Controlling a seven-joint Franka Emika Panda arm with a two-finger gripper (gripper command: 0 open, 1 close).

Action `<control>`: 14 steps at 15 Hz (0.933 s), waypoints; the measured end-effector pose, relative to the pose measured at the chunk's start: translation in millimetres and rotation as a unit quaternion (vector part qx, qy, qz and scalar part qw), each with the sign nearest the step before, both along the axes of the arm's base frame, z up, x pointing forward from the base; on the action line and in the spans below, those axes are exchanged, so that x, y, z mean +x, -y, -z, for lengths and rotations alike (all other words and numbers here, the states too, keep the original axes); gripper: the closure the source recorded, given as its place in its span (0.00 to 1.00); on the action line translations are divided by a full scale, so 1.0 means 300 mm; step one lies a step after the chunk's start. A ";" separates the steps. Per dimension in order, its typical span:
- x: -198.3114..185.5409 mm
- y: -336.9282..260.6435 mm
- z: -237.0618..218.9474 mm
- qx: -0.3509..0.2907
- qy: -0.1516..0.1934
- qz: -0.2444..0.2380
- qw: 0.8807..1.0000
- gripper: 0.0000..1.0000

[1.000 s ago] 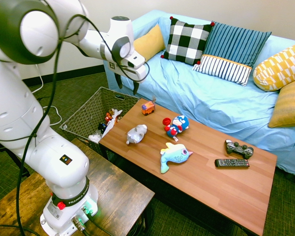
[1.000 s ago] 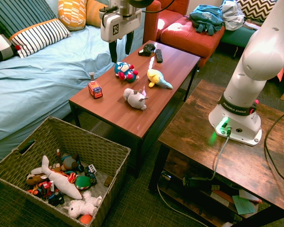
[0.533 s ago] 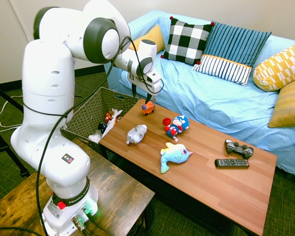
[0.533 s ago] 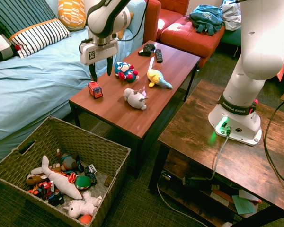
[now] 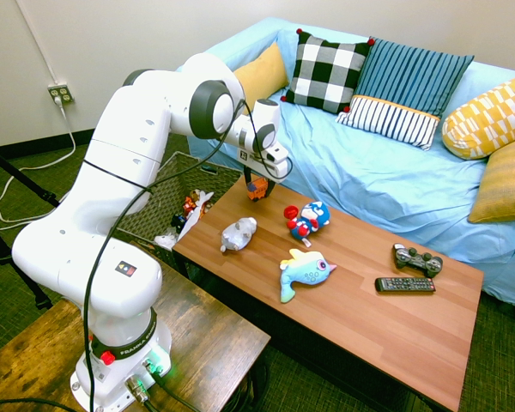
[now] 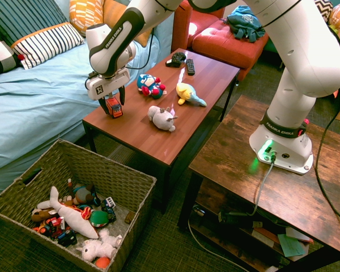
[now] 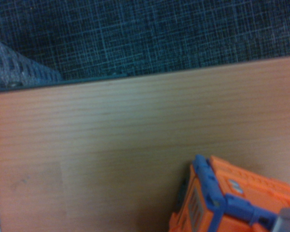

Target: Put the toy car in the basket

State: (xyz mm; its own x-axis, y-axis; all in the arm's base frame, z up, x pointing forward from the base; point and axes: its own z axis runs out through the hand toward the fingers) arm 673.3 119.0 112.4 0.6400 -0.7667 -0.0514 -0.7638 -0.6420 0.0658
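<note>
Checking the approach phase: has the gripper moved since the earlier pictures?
Yes. The gripper has come down toward the table, now open around the toy car.

A light blue sofa (image 5: 386, 172) with checked, striped and yellow cushions stands against a pale wall (image 5: 112, 43). Before it sits the long wooden coffee table (image 5: 386, 318) on dark green carpet (image 5: 129, 163). A red armchair (image 6: 226, 39) stands beyond the table's far end.

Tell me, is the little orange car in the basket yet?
Not yet. The toy car sits on the wooden table, with the open end effector lowered around it. The basket stands on the floor beside the table.
</note>
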 end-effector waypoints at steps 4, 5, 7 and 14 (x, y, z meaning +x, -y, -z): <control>0.011 -0.005 -0.010 -0.002 0.004 -0.001 1.000 1.00; 0.011 -0.004 -0.008 -0.002 0.003 -0.001 1.000 1.00; 0.010 -0.001 -0.004 -0.003 0.002 0.000 1.000 1.00; -0.002 0.021 -0.144 0.012 0.053 0.002 0.999 1.00</control>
State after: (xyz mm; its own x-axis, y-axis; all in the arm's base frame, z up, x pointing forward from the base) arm 672.8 112.6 155.6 0.6396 -0.7687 -0.0008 -0.7683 -0.6393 -0.0308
